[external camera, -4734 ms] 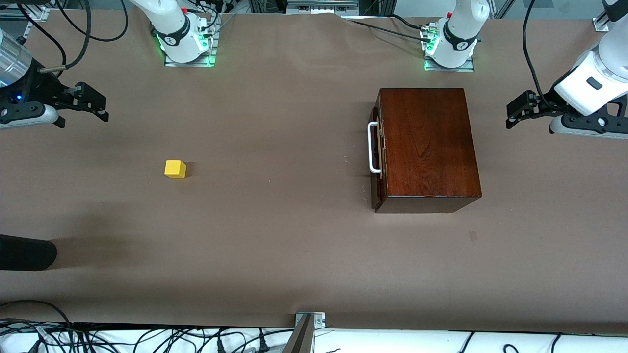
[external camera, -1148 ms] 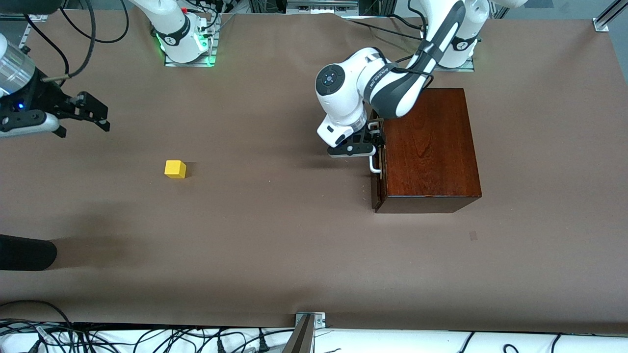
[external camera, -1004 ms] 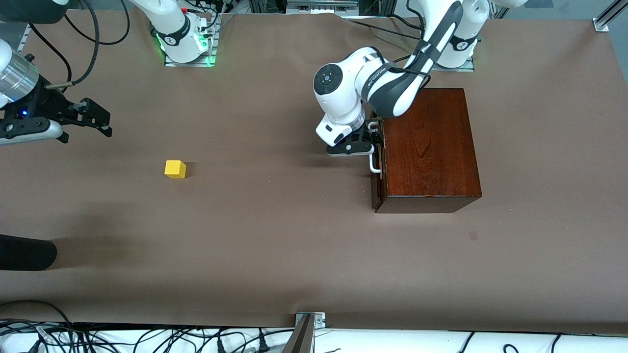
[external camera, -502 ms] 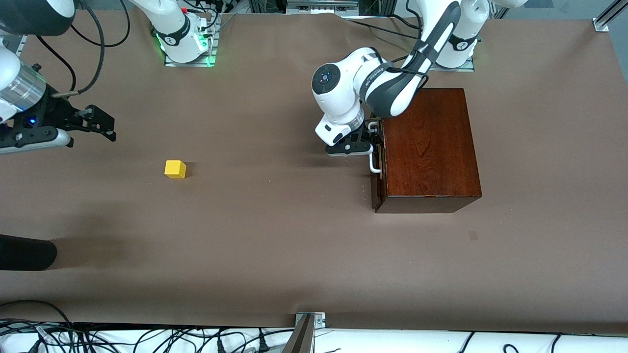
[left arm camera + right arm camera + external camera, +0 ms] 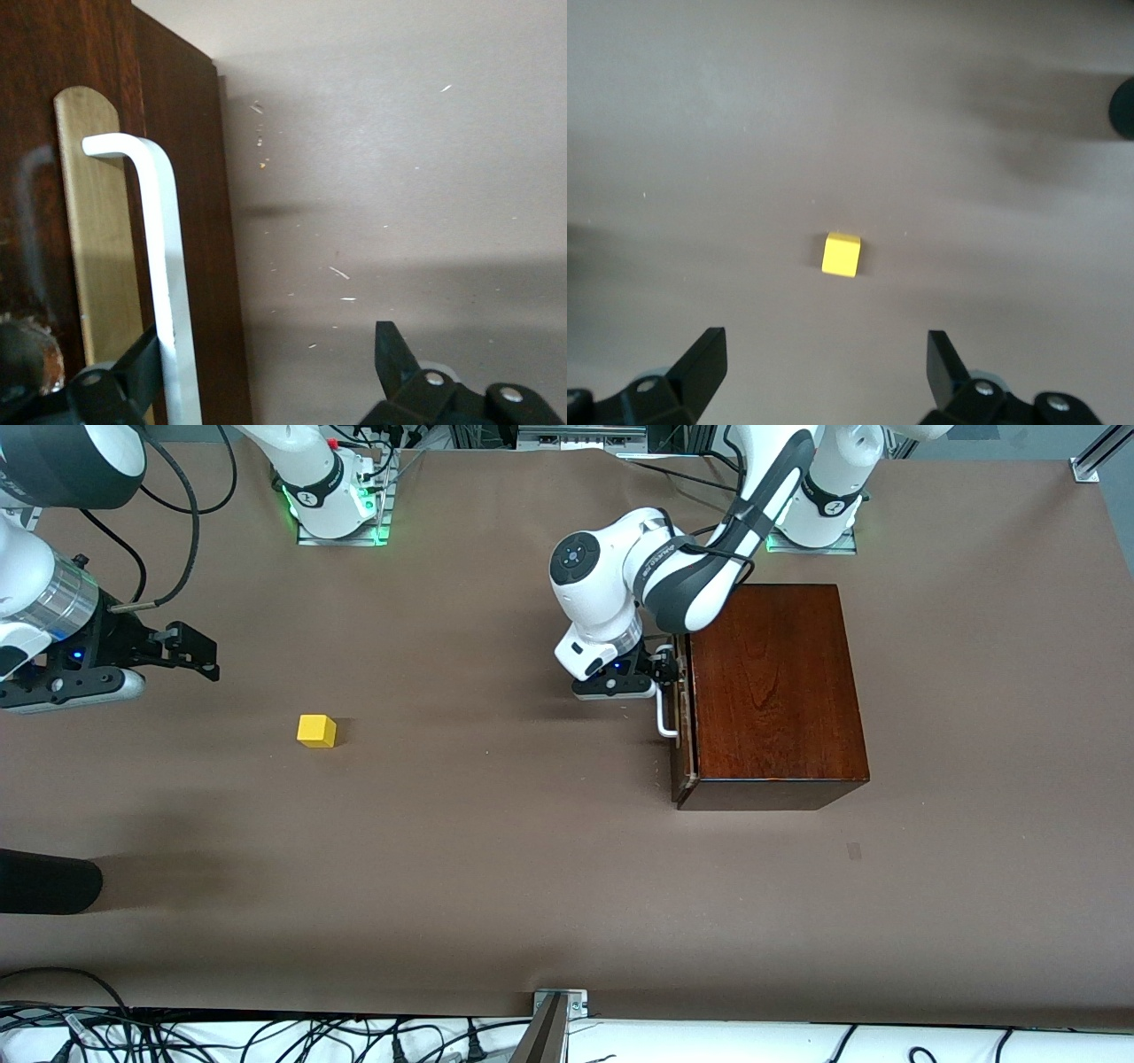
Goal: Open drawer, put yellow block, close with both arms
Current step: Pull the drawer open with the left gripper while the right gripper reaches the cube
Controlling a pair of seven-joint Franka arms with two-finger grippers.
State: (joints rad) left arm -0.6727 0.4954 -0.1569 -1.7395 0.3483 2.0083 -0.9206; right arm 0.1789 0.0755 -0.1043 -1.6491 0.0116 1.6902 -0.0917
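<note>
**Drawer barely started, block untouched**

The left pincer [image 5: 663, 676] stands open, one finger hooked at the white handle [image 5: 164, 266] of the drawer [image 5: 680, 717], hardly out. The yellow block [image 5: 316, 731] lies on the counter [image 5: 496, 850]; the right pincer [image 5: 197, 654] hangs open near it.

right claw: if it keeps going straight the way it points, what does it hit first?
Most likely the yellow block: in the right wrist view it sits roughly centered ahead of the open right claw, alone on the brown table. Depth is unclear, so the claw might meet bare table just short of it.
</note>
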